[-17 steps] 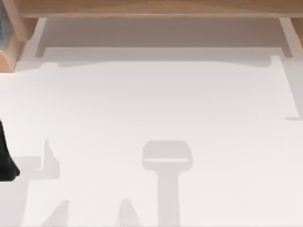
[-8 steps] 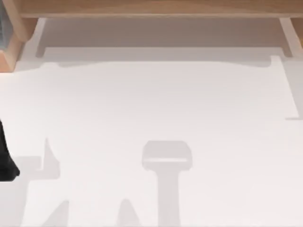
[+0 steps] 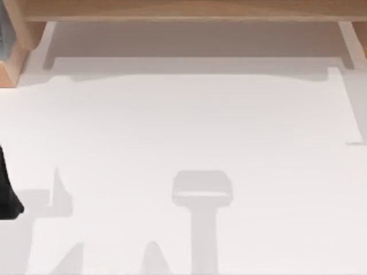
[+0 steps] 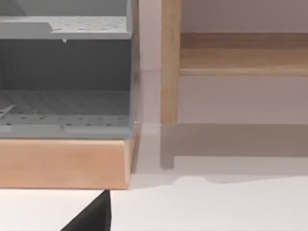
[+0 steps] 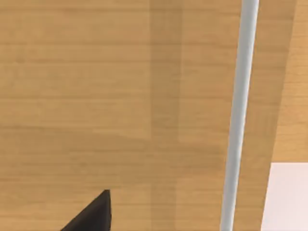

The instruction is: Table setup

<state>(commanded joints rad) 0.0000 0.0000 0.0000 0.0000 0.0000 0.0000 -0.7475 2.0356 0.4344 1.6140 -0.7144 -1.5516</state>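
Observation:
The table [image 3: 189, 126] is a plain white top that spans the top view, and nothing lies on it. At the top view's left edge a black part of my left arm [image 3: 7, 195] reaches in over the table. A black tip of my left gripper [image 4: 94, 216] shows low in the left wrist view, above the white top near the back left corner. Low in the right wrist view there is a black tip of my right gripper [image 5: 96, 214], seen against a wooden surface [image 5: 96, 96], with a bit of white table [image 5: 288, 197] at the corner.
A wooden frame [image 3: 183, 10] runs along the table's back edge. At the back left a grey perforated box [image 4: 65, 72] sits on a wooden base [image 4: 62, 163], beside a wooden post [image 4: 170, 62]. A pale grey rod [image 5: 238, 115] crosses the wooden surface. Grey shadows [image 3: 202, 192] fall on the table's front half.

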